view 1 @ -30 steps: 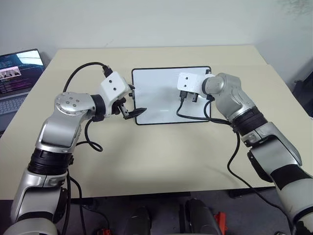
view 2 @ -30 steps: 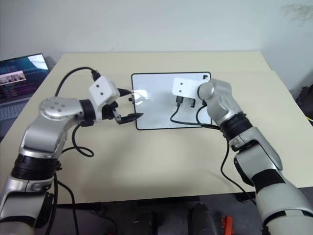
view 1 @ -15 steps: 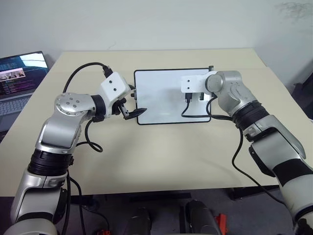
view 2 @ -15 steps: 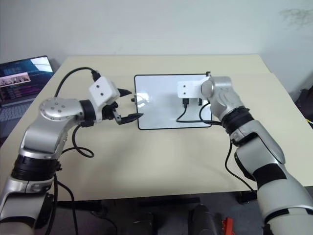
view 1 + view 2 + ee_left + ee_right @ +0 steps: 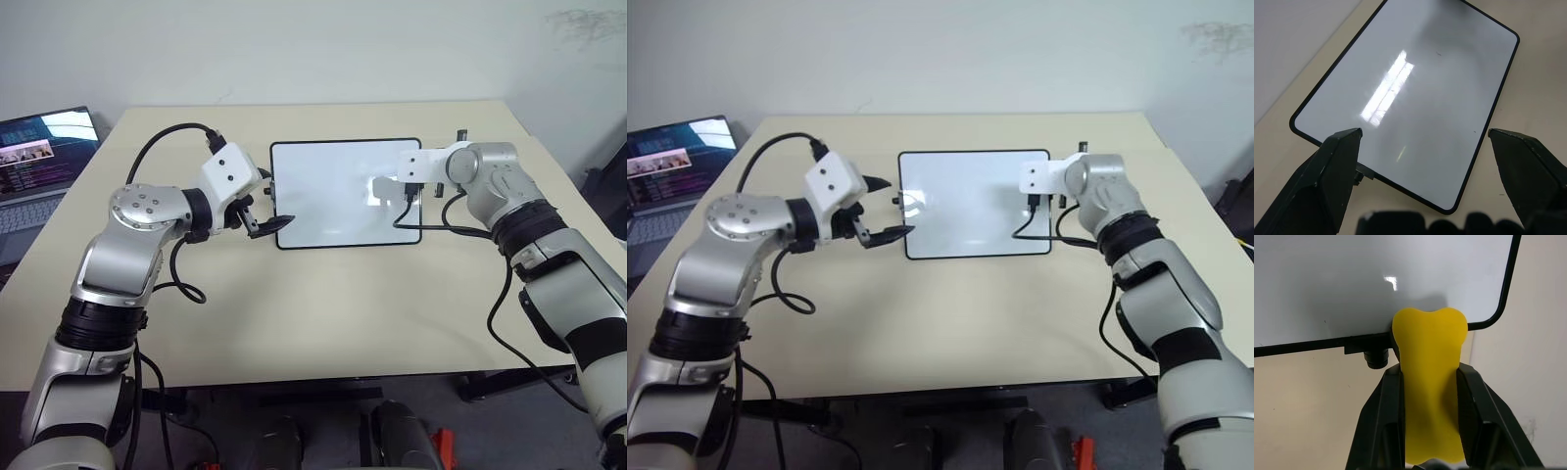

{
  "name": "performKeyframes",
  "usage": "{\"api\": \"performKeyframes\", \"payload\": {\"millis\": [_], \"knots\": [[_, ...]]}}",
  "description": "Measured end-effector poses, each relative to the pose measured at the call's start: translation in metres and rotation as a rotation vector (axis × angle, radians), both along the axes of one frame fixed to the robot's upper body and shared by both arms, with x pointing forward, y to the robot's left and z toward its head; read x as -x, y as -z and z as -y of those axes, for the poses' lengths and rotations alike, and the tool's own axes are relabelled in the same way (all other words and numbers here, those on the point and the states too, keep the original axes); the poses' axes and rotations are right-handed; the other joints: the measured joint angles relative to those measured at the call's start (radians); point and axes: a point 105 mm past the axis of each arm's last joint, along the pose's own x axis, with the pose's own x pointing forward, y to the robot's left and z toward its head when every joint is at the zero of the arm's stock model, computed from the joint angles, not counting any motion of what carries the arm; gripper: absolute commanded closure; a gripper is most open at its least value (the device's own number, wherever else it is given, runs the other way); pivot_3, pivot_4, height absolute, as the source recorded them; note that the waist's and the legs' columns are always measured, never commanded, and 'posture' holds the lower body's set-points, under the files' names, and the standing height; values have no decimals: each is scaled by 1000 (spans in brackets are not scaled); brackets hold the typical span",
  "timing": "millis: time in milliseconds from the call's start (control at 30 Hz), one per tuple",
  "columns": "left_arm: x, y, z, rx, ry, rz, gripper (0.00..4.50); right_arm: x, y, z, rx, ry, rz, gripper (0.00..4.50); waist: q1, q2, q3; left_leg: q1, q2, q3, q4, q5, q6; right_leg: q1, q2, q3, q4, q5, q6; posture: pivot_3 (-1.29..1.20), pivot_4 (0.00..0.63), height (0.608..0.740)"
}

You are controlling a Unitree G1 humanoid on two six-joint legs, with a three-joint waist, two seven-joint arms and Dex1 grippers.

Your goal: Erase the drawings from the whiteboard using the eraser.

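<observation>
The whiteboard (image 5: 338, 201) lies flat at the middle of the table, black-framed, with a small black knob (image 5: 1376, 359) on its short side. The drawings are out of view; the board's face looks plain white apart from tiny specks. My right gripper (image 5: 1431, 373) is shut on the yellow eraser (image 5: 1430, 396), whose rounded tip reaches just over the board's right edge near a corner. In the left eye view that gripper (image 5: 419, 186) sits at the board's right side. My left gripper (image 5: 272, 201) hovers open at the board's left edge, its fingers (image 5: 1337, 161) spread wide with nothing between them.
The beige table (image 5: 323, 313) has bare room in front of and behind the board. An open laptop (image 5: 39, 147) stands off the table's far left corner. Black cables hang from both wrists, one looping over the board's right corner.
My right gripper has slid rightward across the board with the eraser, from the board's right half to its right edge. The left gripper has stayed put, still open.
</observation>
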Motion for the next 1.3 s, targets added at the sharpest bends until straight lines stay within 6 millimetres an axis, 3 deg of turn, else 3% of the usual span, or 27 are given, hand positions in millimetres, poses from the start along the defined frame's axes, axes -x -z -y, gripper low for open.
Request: {"api": "performKeyframes", "payload": {"millis": [100, 200, 300, 367, 433, 467, 500, 533, 600, 700, 833, 900, 1033, 1100, 1233, 1300], "knots": [[0, 0, 0, -2, 1, -2, 0, 9, 2, -6, -148, -27, -65, 3497, 1, 0, 0, -1, 0, 0, -1, 0, 0, -1, 0, 0, -1, 0, 0, 0, 150, 740], [1, 0, -4, -15, -6, -8, 0, 30, 2, -31, -382, -132, -175, 3497, -4, 2, 1, -8, 0, 0, -1, 0, 0, -8, 0, 0, -1, 0, -1, 0, 150, 740], [3, 4, -8, -24, -12, -23, 0, 52, -39, -49, -592, -254, -158, 3497, -10, 2, 1, -14, 0, -1, -1, 0, 0, -14, 0, -1, -1, 3, -5, 0, 150, 740], [6, 7, -9, -27, -10, -36, 0, 58, -62, -36, -665, -242, -103, 3497, -3, 2, 1, -15, 0, -1, -2, -1, 0, -14, 0, -2, -3, 3, -4, 0, 150, 740], [11, 10, -4, -13, 15, -53, 0, 56, -72, 28, -666, -41, -4, 3497, 20, 1, 1, -18, -1, -2, -2, -1, 0, -14, -2, -3, -6, 2, -4, 0, 150, 740], [12, 11, -4, -1, 18, -66, 0, 58, -64, 83, -642, 156, 47, 3498, 43, -1, 0, -18, -2, -1, -2, -2, 0, -13, -2, -4, -7, 1, -3, 0, 150, 740], [12, 11, -5, 2, 14, -69, 0, 61, -54, 108, -631, 253, 50, 3498, 51, -1, 0, -18, -2, -1, -2, -3, 1, -13, -2, -4, -8, 1, -3, 0, 150, 740], [12, 11, -5, 3, 16, -70, 0, 66, -35, 131, -638, 354, 29, 3498, 54, -1, 0, -18, -2, 0, -2, -3, 1, -13, -3, -3, -8, 1, -3, 0, 150, 740], [13, 10, 1, 6, 42, -73, 0, 75, 8, 151, -675, 481, -58, 3500, 51, -1, 0, -17, -2, 1, -2, -3, 1, -13, -2, -2, -6, 1, -3, 0, 150, 740], [13, 11, 16, 9, 97, -79, 0, 88, 48, 157, -848, 605, -156, 3500, 29, 4, 3, -15, -1, 3, -1, -2, 1, -13, -2, 1, -4, 1, -3, 0, 150, 740], [11, 10, 31, 21, 154, -94, 0, 98, 37, 166, -1137, 708, -110, 3500, 13, 5, 3, -14, -1, 3, -1, -2, 1, -12, -2, 1, -4, 1, -3, 0, 150, 740], [12, 10, 44, 43, 198, -96, 0, 106, 40, 171, -1171, 734, -100, 3500, 15, 4, 2, -12, -1, 2, -1, -2, 1, -9, -2, 0, -5, 1, -2, 0, 150, 740], [13, 13, 75, 113, 284, -120, 0, 113, 72, 162, -1189, 764, -192, 3500, 16, 4, 2, -12, -2, 2, 1, -2, 1, -8, -2, 0, -5, 0, -1, 0, 150, 740], [15, 14, 86, 118, 322, -128, 0, 114, 76, 162, -1186, 771, -198, 3500, 15, 4, 2, -12, -2, 2, 1, -2, 1, -8, -2, 0, -5, 0, -1, 0, 150, 740], [24, 23, 131, 105, 459, -164, 0, 115, 89, 165, -1146, 817, -190, 3500, 23, 4, 2, -12, -2, 2, 2, -2, 1, -7, -2, 0, -5, 0, 0, 0, 150, 740], [22, 23, 135, 106, 467, -170, 0, 115, 91, 163, -1155, 815, -198, 3500, 20, 4, 2, -12, -2, 2, 2, -2, 1, -7, -2, 0, -5, 0, 0, 0, 150, 740]]}}
